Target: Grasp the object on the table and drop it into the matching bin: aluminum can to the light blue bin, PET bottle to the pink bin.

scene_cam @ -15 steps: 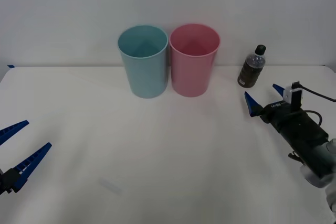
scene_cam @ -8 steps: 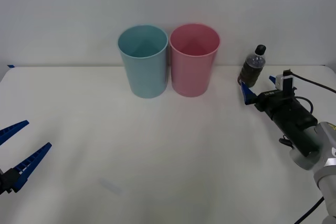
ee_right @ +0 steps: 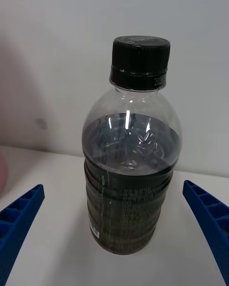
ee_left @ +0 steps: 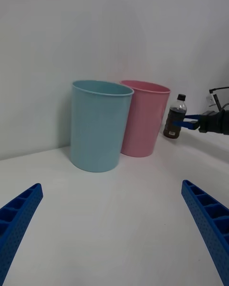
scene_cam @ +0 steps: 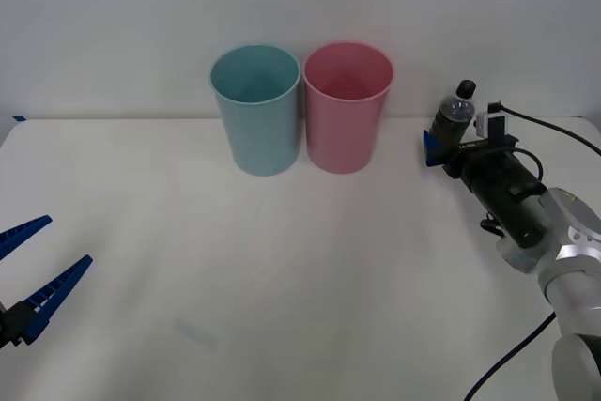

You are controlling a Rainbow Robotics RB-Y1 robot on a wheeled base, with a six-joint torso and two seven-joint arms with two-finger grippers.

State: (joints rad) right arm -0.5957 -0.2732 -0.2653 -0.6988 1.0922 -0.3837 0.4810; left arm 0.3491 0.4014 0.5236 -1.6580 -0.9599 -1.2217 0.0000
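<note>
The PET bottle [scene_cam: 454, 115] [ee_right: 131, 171] stands upright on the white table [scene_cam: 282, 260], at the back right, to the right of the pink bin [scene_cam: 346, 105]. It holds dark liquid and has a black cap. My right gripper [scene_cam: 449, 140] [ee_right: 113, 188] is open, with one blue finger on each side of the bottle's lower body and a gap on both sides. The light blue bin [scene_cam: 256, 108] stands just left of the pink one. My left gripper [scene_cam: 66, 241] [ee_left: 110, 187] hangs open at the near left, holding nothing.
Both bins [ee_left: 100, 124] [ee_left: 145, 119] stand side by side near the table's back edge against a plain white wall. A black cable [scene_cam: 563, 138] trails from the right wrist. Bare tabletop spreads between the two arms.
My right gripper has moved forward and left toward the back of the table until its open fingers flank the bottle. The bottle, bins and left arm have stayed put.
</note>
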